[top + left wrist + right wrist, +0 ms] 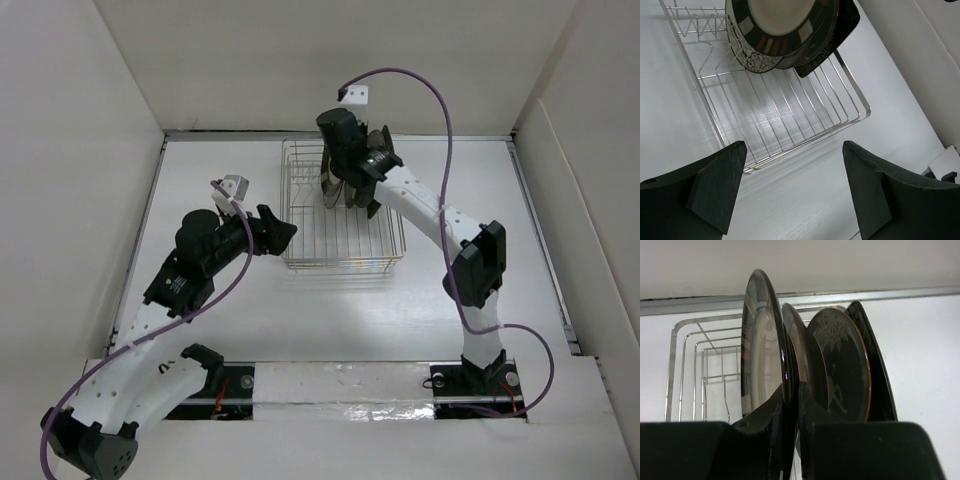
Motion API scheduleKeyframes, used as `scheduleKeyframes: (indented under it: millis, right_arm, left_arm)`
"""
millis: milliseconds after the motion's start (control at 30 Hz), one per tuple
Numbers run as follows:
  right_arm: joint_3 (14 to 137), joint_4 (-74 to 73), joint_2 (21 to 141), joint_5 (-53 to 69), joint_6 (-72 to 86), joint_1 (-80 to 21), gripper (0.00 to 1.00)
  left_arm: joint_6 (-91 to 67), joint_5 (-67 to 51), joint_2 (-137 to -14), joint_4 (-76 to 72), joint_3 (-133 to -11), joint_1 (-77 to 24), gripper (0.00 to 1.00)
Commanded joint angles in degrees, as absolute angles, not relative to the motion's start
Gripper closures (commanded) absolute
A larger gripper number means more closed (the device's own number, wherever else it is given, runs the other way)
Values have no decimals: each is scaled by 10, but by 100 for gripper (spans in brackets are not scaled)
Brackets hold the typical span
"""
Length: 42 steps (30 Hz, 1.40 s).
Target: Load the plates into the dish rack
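Dish rack [320, 238]: silver wire, rectangular, standing on the white tabletop [300, 320].
Plates: four can be told apart, all upright on edge at the rack's far end, packed face to face.
Overhead view only: shows both arms. The right hand [352, 192] is over the rack's far right part and covers most of the plates. The left hand [278, 226] is just off the rack's left side.
Right wrist view only: gives the plates edge-on in order. They are a shiny round plate [760, 340] nearest, a second round plate [796, 340], a dark grey round plate with a pale deer and tree [840, 360], and a dark rectangular plate [882, 385] last.
Left wrist view only: shows the rack's bare parallel floor wires on the near side of the plates, and the rectangular plate's rounded corner sticking out past the round ones.
Textures: the shiny plate's rim mirrors light and dark bands; the fingers are matt black.
Right hand: fingers pinched together on the lower rim of the shiny round plate.
Left hand: fingers spread wide, nothing between them.
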<state>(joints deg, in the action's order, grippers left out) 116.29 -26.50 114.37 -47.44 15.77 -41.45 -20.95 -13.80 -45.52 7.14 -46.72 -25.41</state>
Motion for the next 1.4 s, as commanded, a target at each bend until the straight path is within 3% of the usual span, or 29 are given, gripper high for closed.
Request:
scheduleKeyframes:
  millis: [0, 367, 833, 933, 967, 1033, 1067, 1167, 1300, 1367]
  right_arm:
    - [1270, -216, 1179, -559, 98, -439, 100]
    - [1320, -246, 1242, -524, 113, -450, 100]
    - [1245, -189, 1273, -470, 145, -467, 98]
    - [1235, -181, 1266, -465, 145, -467, 80]
    - [1232, -178, 1258, -462, 146, -467, 66]
    - [1217, -164, 1244, -453, 149, -472, 50]
    - [1210, -159, 1225, -447, 149, -472, 36]
    - [1180, -142, 1192, -439, 150, -472, 18]
    - [1104, -106, 1089, -421, 152, -472, 3]
    - [1043, -85, 1024, -410, 152, -472, 0]
  left_arm:
    - [-185, -63, -435, 81, -488, -273, 25]
    - [-201, 60, -393, 104, -491, -285, 30]
    - [-205, 90, -377, 99, -482, -285, 30]
    - [-205, 97, -376, 98, -481, -285, 30]
    - [-205, 96, -376, 98, -480, -285, 30]
    - [-205, 95, -375, 98, -478, -285, 30]
    - [-205, 86, -374, 96, -476, -276, 30]
    - [-205, 83, -377, 93, -476, -271, 30]
    - [-204, 89, -375, 91, -474, -263, 30]
    - [-203, 94, -373, 84, -470, -263, 30]
